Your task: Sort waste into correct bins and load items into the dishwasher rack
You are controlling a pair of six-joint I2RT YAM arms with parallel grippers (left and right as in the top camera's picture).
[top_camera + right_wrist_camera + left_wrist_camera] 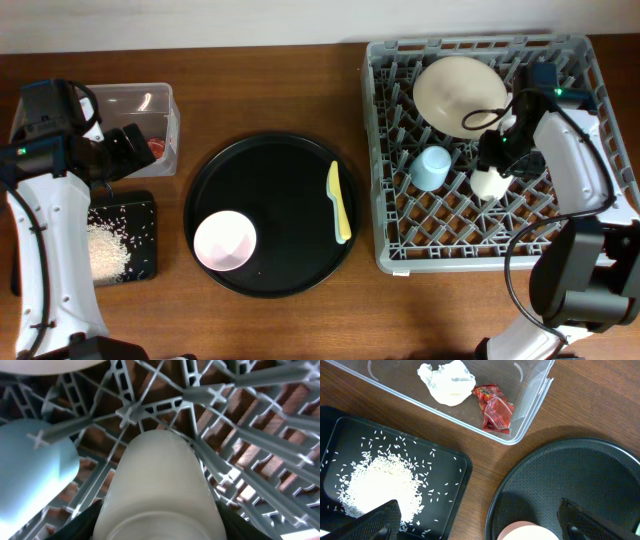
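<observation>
Two right fingers [82, 522] press the sides of the white cup [160, 480], holding it inside the dishwasher rack [240, 435] near its middle, just beside the light blue cup [35, 470]. The large cream bowl [460, 92] leans at the rack's far side.

The left fingers [375, 521] are spread wide and hold nothing. They are well left of the rack, above the flat black tray [455, 495] of rice grains [380, 482]. Beside that tray, the clear box [540, 390] holds the white wrapper [447, 382] and the red wrapper [495, 410], whose print cannot be read.

Just left of the rack, on the bench [300, 330], the round black tray [270, 190] carries the pink bowl [225, 240] and the yellow utensil [338, 200].
</observation>
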